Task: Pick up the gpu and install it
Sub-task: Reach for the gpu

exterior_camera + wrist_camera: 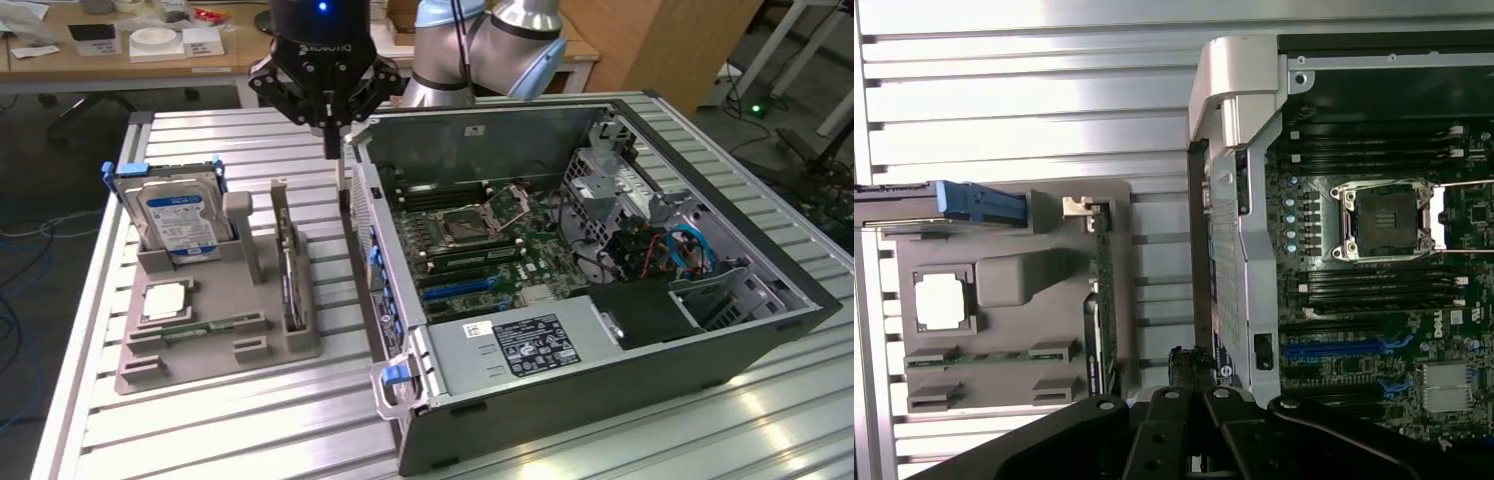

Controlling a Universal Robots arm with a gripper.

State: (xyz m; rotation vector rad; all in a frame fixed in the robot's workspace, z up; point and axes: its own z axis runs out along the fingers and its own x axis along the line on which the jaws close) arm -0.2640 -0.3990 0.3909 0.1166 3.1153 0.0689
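Pick step not yet begun, I judge: black robot hand [331,150] hangs empty, fingers together, beside the open dark computer case [601,400]; thin dark grey-black gpu card [290,280] [1102,300] stands on edge in the grey plastic holder tray [200,345]; a grasp calls for parted fingers aligned over its top edge

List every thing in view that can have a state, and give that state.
gpu: standing on edge in the grey holder, not held.
hard drive: standing upright in the holder.
processor: lying flat in the holder.
computer case: side open, motherboard exposed.
processor socket: empty.
fingers: shut, holding nothing.
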